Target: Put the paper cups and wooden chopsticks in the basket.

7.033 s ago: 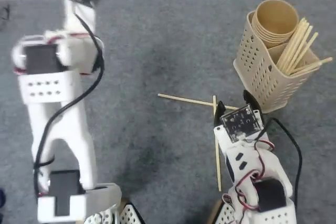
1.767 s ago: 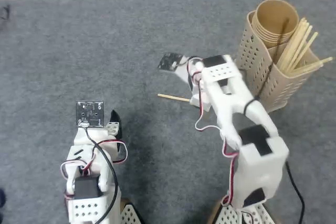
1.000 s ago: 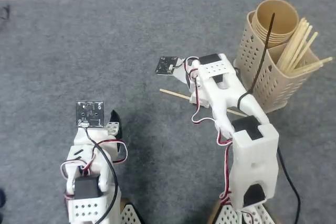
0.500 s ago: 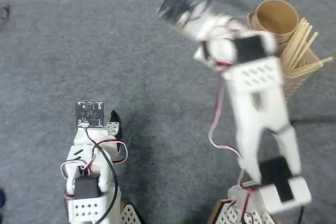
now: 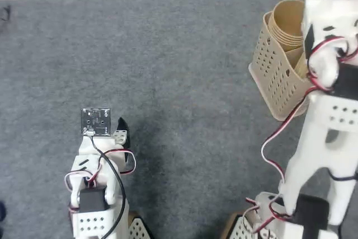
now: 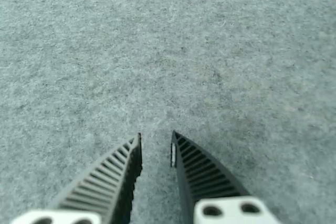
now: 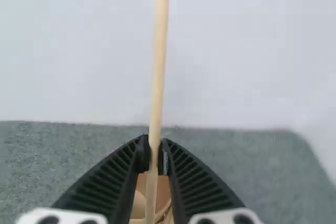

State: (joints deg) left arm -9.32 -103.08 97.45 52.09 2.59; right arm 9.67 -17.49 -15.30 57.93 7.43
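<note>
Jaws of the right arm are clamped tight on one wooden chopstick (image 7: 158,66), which stands upright between them and runs on well past their tips. The right arm (image 5: 335,104) hangs over the basket (image 5: 272,76), hiding part of it. Stacked paper cups (image 5: 287,19) sit inside the basket. Jaws of the left arm stand slightly parted with nothing between them, low over the grey worktop (image 6: 220,45). The left arm (image 5: 95,194) is well apart from the basket.
</note>
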